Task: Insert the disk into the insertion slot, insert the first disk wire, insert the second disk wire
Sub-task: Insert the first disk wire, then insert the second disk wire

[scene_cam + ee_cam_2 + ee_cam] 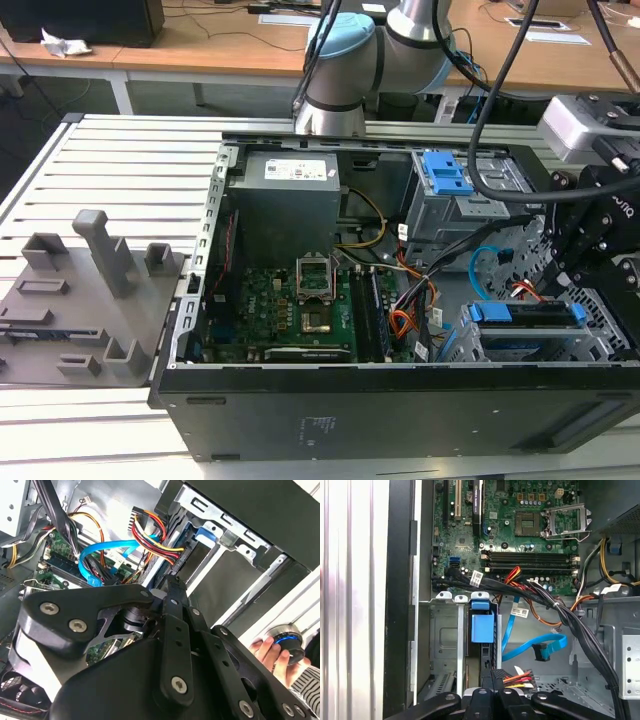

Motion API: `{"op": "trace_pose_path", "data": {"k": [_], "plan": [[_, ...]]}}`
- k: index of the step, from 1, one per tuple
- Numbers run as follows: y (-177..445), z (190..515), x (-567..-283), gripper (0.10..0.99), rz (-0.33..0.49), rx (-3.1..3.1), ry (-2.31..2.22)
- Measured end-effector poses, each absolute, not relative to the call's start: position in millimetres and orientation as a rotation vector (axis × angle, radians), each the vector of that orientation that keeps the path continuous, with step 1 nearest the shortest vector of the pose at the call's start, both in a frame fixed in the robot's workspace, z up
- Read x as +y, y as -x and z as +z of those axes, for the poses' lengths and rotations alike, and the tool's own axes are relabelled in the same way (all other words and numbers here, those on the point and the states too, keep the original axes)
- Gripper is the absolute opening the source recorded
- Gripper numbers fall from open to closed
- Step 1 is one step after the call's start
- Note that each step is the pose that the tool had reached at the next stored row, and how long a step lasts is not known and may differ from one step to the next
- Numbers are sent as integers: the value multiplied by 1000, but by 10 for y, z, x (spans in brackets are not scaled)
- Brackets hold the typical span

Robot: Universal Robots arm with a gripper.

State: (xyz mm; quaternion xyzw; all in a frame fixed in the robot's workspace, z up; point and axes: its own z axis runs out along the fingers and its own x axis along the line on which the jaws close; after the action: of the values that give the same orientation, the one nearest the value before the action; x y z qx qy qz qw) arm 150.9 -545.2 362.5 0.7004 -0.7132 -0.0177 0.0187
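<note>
The disk (525, 313), in its bright blue carrier (482, 625), sits edge-up inside the insertion slot (612, 335), a grey perforated cage (445, 640) at the exterior view's right front corner of the open computer case. My gripper (494, 676) hangs directly over the disk's end and is shut close to the black plug of the first disk wire (519, 678); the plug itself is not between the fingers. That red, orange and black bundle (155, 535) runs near the fingertip. The second disk wire (532, 647), a light-blue loop (480, 262), hangs free beside it, its dark plug (542, 652) unconnected.
A larger grey cage with a blue latch (445, 175) stands behind the slot. An orange flat cable (400, 322) and thick black cable bundles (555, 605) cross beside the motherboard (290, 300). A grey fixture plate (90, 290) lies outside the case. A person's hand (270, 652) holds a knob nearby.
</note>
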Motion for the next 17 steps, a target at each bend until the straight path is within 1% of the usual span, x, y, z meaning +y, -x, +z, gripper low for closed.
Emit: {"op": "trace_pose_path", "data": {"k": [15, 16, 17], "plan": [[-1508, 3618, -5452, 114, -55, -2214, -2175], [-1508, 3618, -5452, 235, -55, -2214, -2175], [-1508, 3618, -5452, 294, -55, -2214, -2175]]}}
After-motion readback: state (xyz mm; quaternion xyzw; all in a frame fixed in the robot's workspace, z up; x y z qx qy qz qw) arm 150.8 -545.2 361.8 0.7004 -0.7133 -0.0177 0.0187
